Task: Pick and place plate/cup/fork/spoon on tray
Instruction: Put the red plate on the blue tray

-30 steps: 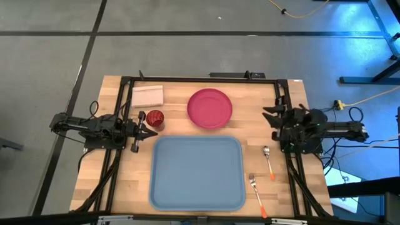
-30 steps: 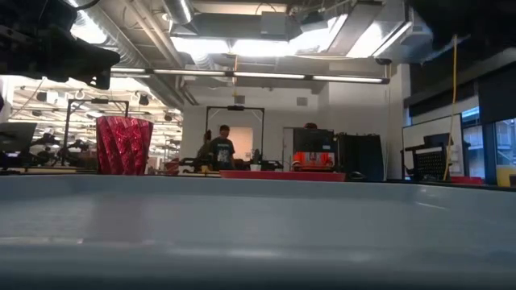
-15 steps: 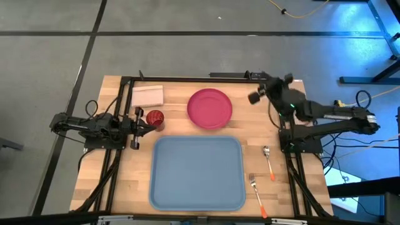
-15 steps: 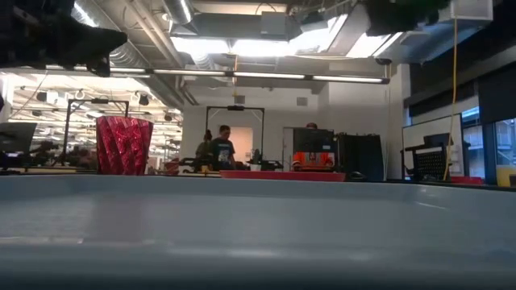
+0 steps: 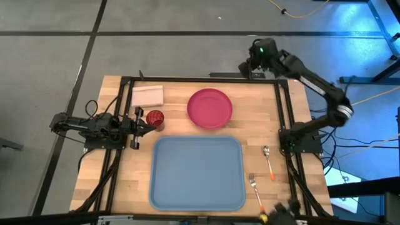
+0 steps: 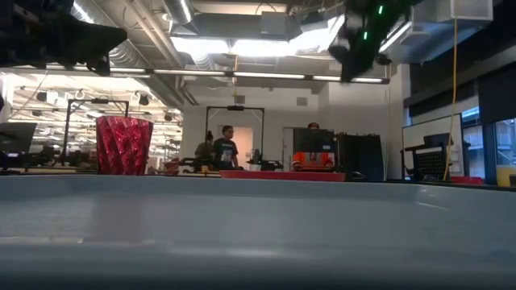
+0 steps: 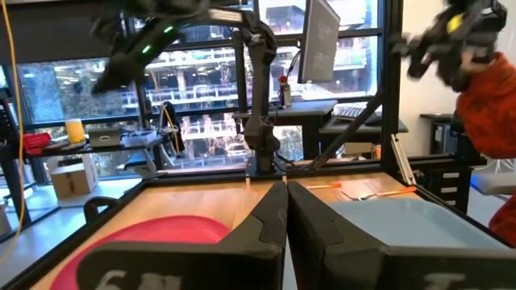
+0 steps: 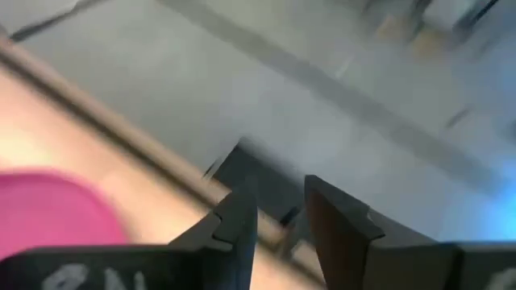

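The dark red cup [image 5: 154,119] stands on the table left of the pink-red plate [image 5: 210,107], and both lie beyond the blue-grey tray [image 5: 197,173]. The spoon [image 5: 269,161] and the fork [image 5: 256,190] lie on the wood right of the tray. My left gripper [image 5: 150,127] is shut, well above the table, close beside the cup on its near-left side. The plate shows pink-red at the edge of the left wrist view [image 7: 488,105]. My right gripper [image 5: 246,65] is raised high over the table's far edge, slightly open and empty [image 8: 280,213].
A pale folded rectangle [image 5: 147,95] lies at the far left, beyond the cup. A black frame [image 5: 200,79] runs along the table's far edge and sides. A person [image 6: 223,149] stands far off in the room behind the table.
My right arm has swung from its place at the table's right edge toward the far edge, ending high above it. My left gripper has shifted a little toward the far edge, closer beside the cup. Cup, plate, tray, fork and spoon have stayed in place.
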Controlling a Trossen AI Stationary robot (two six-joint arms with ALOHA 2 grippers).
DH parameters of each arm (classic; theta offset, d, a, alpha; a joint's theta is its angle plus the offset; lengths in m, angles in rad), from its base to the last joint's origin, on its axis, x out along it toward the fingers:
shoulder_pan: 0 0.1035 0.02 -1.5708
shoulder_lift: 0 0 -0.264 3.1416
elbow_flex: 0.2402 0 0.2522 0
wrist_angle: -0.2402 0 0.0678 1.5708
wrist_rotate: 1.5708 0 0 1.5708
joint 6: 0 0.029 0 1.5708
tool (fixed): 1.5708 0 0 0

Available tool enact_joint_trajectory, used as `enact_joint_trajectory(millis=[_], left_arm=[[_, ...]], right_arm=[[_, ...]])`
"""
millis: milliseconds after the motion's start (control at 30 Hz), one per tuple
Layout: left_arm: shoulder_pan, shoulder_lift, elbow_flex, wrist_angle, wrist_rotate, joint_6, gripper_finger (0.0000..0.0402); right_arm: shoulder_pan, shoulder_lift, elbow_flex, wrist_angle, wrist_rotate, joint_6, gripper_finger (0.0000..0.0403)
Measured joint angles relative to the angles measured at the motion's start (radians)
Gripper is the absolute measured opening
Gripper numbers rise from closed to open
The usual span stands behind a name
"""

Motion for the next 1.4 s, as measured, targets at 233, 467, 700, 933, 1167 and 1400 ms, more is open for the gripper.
enact_joint_trajectory(millis=[233, 467, 700, 933, 1167, 1400], left_arm=[[0.0, 0.0, 0.0, 0.0, 0.0, 0.0, 0.0], [0.0, 0.0, 0.0, 0.0, 0.0, 0.0, 0.0], [0.0, 0.0, 0.0, 0.0, -0.022, 0.001, 0.0], [0.0, 0.0, 0.0, 0.0, -0.051, 0.001, 0.0], [0.0, 0.0, 0.0, 0.0, -0.05, 0.001, 0.0], [0.0, 0.0, 0.0, 0.0, -0.05, 0.001, 0.0]], right_arm=[[-0.104, 0.213, 0.0, -0.093, -0.212, 0.085, 0.011], [-0.063, 0.362, 0.0, -0.091, -0.267, 0.11, 0.011], [0.017, 0.44, -0.001, -0.086, -0.277, 0.13, 0.011], [0.092, 0.468, -0.001, -0.085, -0.362, 0.13, 0.011], [0.12, 0.505, -0.001, -0.064, -0.301, 0.132, 0.011], [0.12, 0.532, -0.002, -0.067, -0.291, 0.159, 0.011]])
